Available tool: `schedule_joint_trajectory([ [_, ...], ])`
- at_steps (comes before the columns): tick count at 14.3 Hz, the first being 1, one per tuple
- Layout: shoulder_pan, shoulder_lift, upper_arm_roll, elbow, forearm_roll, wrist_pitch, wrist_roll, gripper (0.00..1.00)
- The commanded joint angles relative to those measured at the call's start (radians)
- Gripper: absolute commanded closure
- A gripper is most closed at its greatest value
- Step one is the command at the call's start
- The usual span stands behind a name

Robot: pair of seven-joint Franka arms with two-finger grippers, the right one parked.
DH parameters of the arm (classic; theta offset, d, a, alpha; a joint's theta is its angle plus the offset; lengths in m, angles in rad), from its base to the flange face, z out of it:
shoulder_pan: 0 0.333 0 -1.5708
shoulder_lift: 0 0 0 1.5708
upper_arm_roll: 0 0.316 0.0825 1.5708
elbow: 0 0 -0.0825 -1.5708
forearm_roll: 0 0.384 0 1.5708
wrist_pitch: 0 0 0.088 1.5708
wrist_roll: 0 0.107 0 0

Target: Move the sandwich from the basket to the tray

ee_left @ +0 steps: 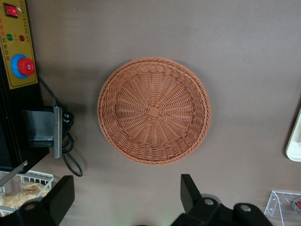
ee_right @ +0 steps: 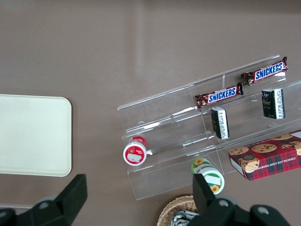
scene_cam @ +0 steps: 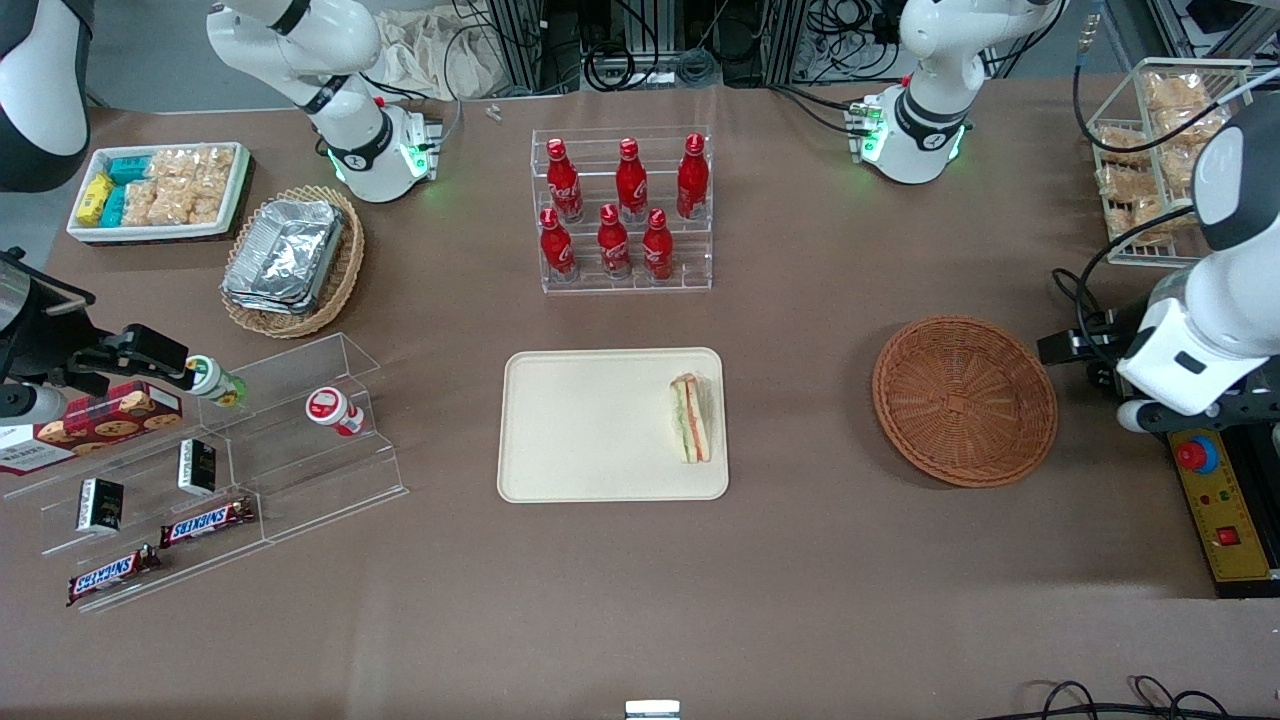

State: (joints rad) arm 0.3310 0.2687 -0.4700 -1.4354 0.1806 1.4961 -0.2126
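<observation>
The sandwich (scene_cam: 690, 418) lies on the cream tray (scene_cam: 590, 430), close to the tray's rim on the side toward the working arm. The round reddish-brown basket (scene_cam: 964, 400) sits empty on the table, between the tray and the working arm's end. My left gripper (scene_cam: 1075, 350) hangs above the table just past the basket's rim, toward the working arm's end. In the left wrist view the gripper (ee_left: 124, 197) is open with nothing between its fingers (ee_left: 190, 190), and the empty basket (ee_left: 154, 111) and a sliver of the tray (ee_left: 295, 141) show below it.
A clear rack of red cola bottles (scene_cam: 620, 210) stands farther from the front camera than the tray. A tan oval basket of foil trays (scene_cam: 292, 260), a white snack bin (scene_cam: 160, 190) and a clear stepped shelf (scene_cam: 200, 470) lie toward the parked arm's end. A control box (scene_cam: 1215, 500) and wire snack basket (scene_cam: 1150, 160) flank the working arm.
</observation>
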Motion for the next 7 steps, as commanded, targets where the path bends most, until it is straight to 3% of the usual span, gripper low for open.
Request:
schedule_joint_trajectory([
  [1,0.017,-0.017,-0.007,-0.02,0.01,0.026,0.009,0.0],
  [4,0.042,-0.016,-0.007,-0.02,0.0,0.042,0.009,0.0],
  [7,-0.007,-0.019,0.042,-0.023,-0.006,0.061,0.01,0.0],
])
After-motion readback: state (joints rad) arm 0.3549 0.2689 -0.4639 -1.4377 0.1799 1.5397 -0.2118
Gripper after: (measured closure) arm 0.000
